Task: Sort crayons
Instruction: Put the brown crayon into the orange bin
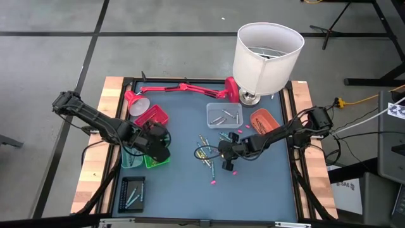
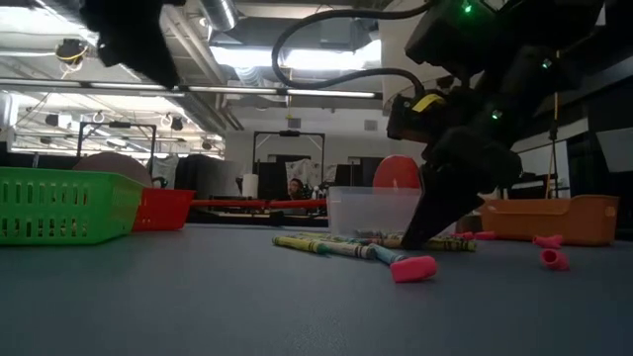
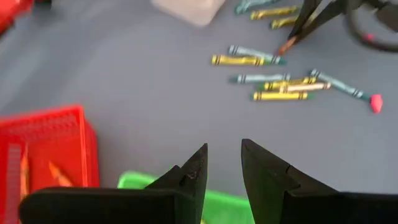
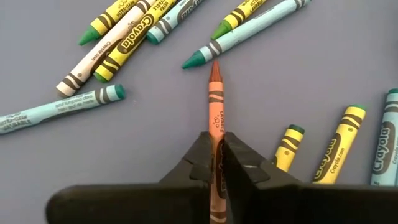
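Observation:
Loose crayons (image 1: 205, 152) in yellow, green and teal lie flat on the blue mat at the table's middle, also seen in the right wrist view (image 4: 127, 40) and the left wrist view (image 3: 273, 84). My right gripper (image 4: 216, 140) stands among them (image 1: 226, 154), shut on an orange crayon (image 4: 215, 99). My left gripper (image 3: 224, 158) hovers open and empty over the green tray (image 3: 217, 208) at the table's left (image 1: 157, 144), beside the red tray (image 3: 50, 149). My right gripper pinches the orange crayon around its middle between its two fingers (image 4: 200, 163). The fingers slant down from the table's right side and lie along the crayon. The crayon sticks out forward past the fingertips, and its pointed end (image 4: 215, 67) is close to a teal crayon's tip.
A clear tray (image 1: 224, 115) and an orange tray (image 1: 264, 120) stand at the back right, a black tray (image 1: 131, 193) at the near left. A white lampshade (image 1: 267, 54) and a red desk lamp (image 1: 183, 88) line the far edge. Pink bits (image 1: 213, 182) lie scattered about.

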`<act>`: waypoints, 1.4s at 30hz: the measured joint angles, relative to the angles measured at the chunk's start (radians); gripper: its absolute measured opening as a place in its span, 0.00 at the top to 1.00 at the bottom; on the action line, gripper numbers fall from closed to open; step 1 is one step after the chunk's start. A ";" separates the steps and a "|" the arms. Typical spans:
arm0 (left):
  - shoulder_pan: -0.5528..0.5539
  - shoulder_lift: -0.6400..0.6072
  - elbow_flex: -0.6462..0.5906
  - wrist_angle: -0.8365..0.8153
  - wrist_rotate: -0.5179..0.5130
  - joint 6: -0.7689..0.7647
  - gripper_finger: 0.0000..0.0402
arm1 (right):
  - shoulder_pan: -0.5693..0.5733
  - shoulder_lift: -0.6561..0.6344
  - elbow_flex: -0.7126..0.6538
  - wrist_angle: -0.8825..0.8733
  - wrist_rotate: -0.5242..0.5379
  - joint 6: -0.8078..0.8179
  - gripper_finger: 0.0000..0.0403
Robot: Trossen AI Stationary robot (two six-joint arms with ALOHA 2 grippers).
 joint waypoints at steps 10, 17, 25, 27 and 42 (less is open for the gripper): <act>0.000 0.000 0.000 0.187 -0.094 0.226 0.80 | 0.001 -0.054 -0.004 -0.033 -0.061 -0.010 0.97; 0.000 0.001 0.000 0.309 -0.100 0.314 0.80 | 0.002 -0.176 -0.003 -0.118 -0.116 -0.011 0.97; 0.006 0.064 0.000 0.425 -0.104 0.416 0.80 | 0.001 -0.361 -0.002 -0.346 -0.131 -0.010 0.97; 0.009 0.089 0.000 0.442 -0.105 0.421 0.80 | 0.001 -0.409 -0.002 -0.414 -0.127 -0.009 0.97; 0.104 0.294 0.000 0.593 -0.036 0.448 0.80 | 0.000 -0.656 0.000 -0.951 0.264 0.212 0.97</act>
